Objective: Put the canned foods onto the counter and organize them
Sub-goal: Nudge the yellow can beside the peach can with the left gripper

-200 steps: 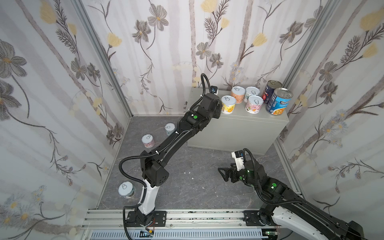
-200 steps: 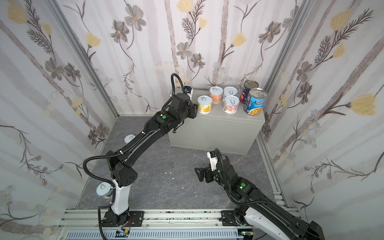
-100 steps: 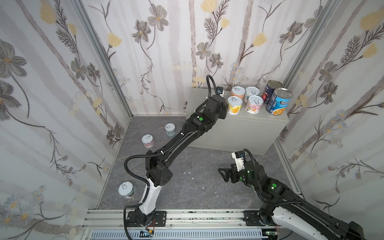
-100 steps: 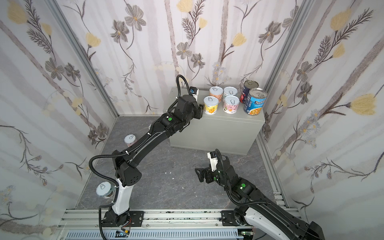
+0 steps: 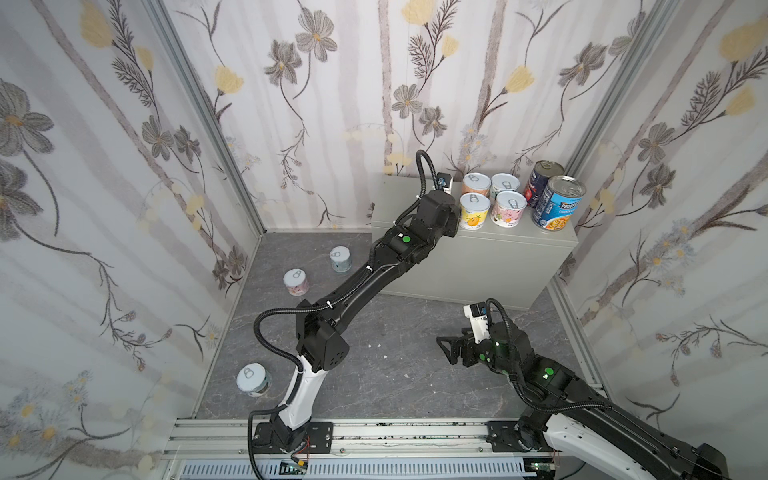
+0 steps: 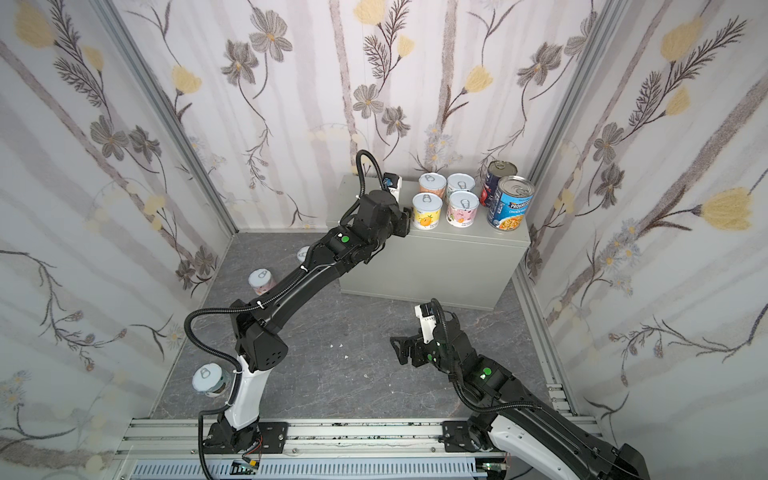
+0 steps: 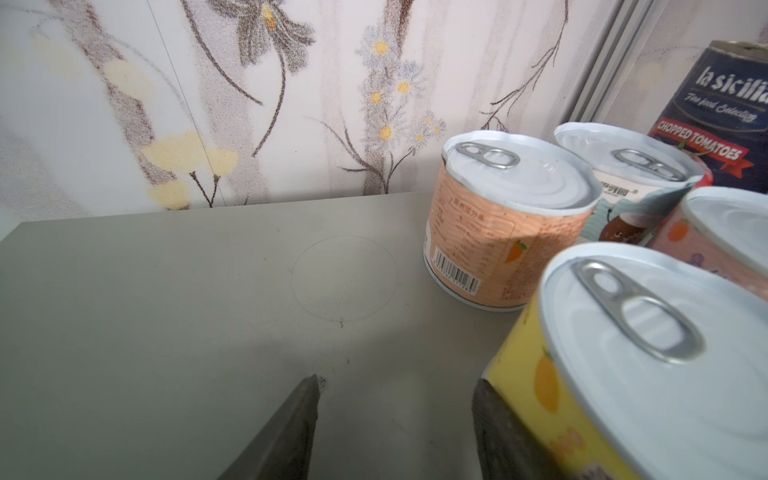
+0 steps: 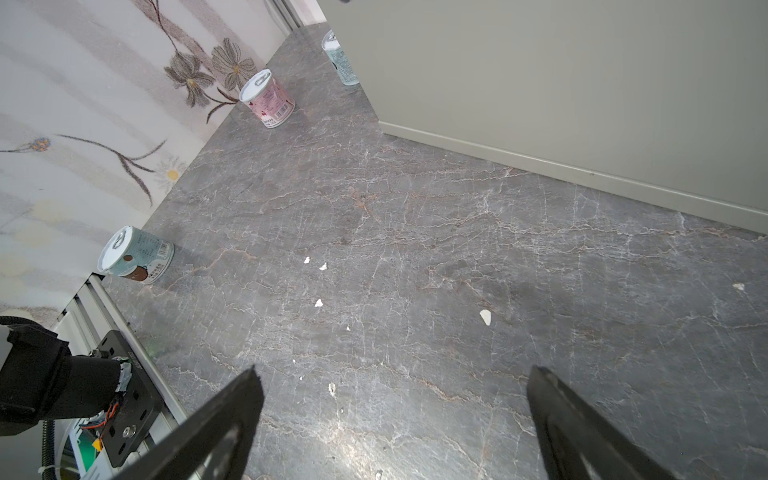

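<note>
Flanking yellow can (image 7: pixel 623 374), left pincer (image 7: pixel 397 380), bare counter (image 7: pixel 166 311)

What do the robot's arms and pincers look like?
The left arm and right arm are black with white lower segments, green dots and ribbed black cables. A white camera box sits at each wrist. The left pincer and right pincer have dark tapering fingers.

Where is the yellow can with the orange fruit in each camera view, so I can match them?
Top view: yellow can on the counter, front row, left of the pink can.
Top view: yellow can in the same place.
Left wrist: close up, just outside the left end effector, before the orange can.
Right wrist: not in it.
Shared landmark: the counter, in all four.
</note>
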Tool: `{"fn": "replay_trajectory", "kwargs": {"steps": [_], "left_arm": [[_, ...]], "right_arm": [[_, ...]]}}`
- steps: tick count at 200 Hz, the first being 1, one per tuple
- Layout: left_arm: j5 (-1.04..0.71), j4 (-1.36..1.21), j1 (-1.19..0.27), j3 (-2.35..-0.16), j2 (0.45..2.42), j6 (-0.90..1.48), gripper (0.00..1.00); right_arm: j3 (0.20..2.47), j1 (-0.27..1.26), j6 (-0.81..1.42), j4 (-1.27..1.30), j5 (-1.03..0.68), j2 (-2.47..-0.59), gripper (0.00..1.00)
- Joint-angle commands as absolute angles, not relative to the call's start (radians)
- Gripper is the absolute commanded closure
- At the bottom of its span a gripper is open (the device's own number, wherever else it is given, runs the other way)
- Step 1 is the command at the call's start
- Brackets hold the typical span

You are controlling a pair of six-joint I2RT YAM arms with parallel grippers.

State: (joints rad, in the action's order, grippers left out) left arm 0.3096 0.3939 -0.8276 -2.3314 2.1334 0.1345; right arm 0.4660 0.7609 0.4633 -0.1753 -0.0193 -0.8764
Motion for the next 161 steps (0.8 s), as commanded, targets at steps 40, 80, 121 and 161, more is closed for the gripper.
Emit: {"fn": "replay_trajectory", "kwargs": {"steps": [40, 80, 121, 161], "left_arm": [[0.279, 0.466, -0.831, -2.339, 2.164, 0.185, 0.39], [0.27, 0.465, -0.833, -2.35, 2.17, 0.189, 0.39], [0.29, 0.466, -0.833, -2.347, 2.149, 0.177, 0.35], [0.314, 0.466, -0.831, -2.347, 2.079, 0.147, 0.31]], "right_arm": [[0.478, 0.761, 0.466, -0.162, -0.003, -0.877, 0.0], [0.482, 0.761, 0.466, -0.165, 0.001, -0.877, 0.0], [0.489, 0.759, 0.483, -0.187, 0.024, -0.867, 0.0], [0.504, 0.754, 0.512, -0.247, 0.078, -0.833, 0.0]]}}
